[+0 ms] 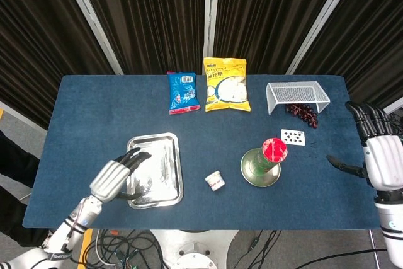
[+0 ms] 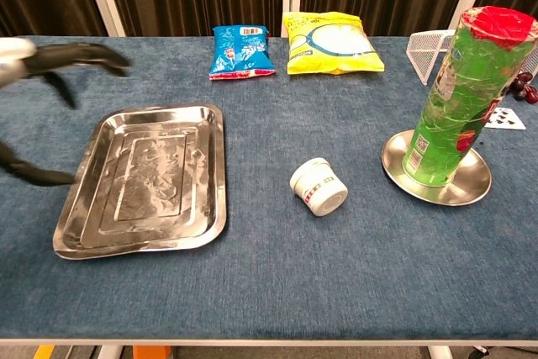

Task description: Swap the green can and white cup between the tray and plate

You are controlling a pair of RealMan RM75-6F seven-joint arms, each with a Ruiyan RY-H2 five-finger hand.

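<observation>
Green can with a red lid stands upright on the round metal plate, which sits toward the right part of the table's front half. In the chest view the can leans slightly in the picture, its base inside the plate's rim. White cup lies on its side on the blue cloth near the front edge, between the plate and the steel tray, touching neither. Seen from the chest, the cup has red markings on its wall. The tray lies flat toward the left part of the front half, with nothing resting in it.

Left hand hovers over the tray's left edge, fingers spread apart and reaching over the metal, holding nothing. In the chest view the same hand shows blurred above the tray's far left corner. Right hand hangs off the table's right edge, well apart from the can, fingers stretched out and separated, empty.

Along the back edge lie a blue snack bag and a yellow snack bag, side by side. A white wire basket stands near the back right corner, with dark grapes just in front of it and a playing card a little nearer the can.
</observation>
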